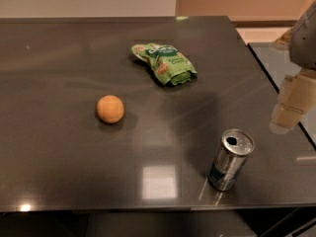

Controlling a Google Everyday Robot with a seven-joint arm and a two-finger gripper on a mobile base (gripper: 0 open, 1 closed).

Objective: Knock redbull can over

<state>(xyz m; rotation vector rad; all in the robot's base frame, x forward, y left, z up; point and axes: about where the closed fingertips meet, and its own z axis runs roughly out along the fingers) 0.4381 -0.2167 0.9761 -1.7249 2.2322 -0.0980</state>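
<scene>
The redbull can point(230, 159) stands upright near the front right of the dark table point(59, 132). It is slim and shiny silver, with an opened pull-tab top and dark blue-teal marks near its base. My gripper point(288, 113) hangs at the right edge of the view, above the table's right edge. It is up and to the right of the can and apart from it.
An orange ball point(110, 108) lies left of centre. A crumpled green snack bag point(165, 63) lies toward the back centre. The table's front edge runs just below the can. A second, glassy surface point(276, 63) sits to the right.
</scene>
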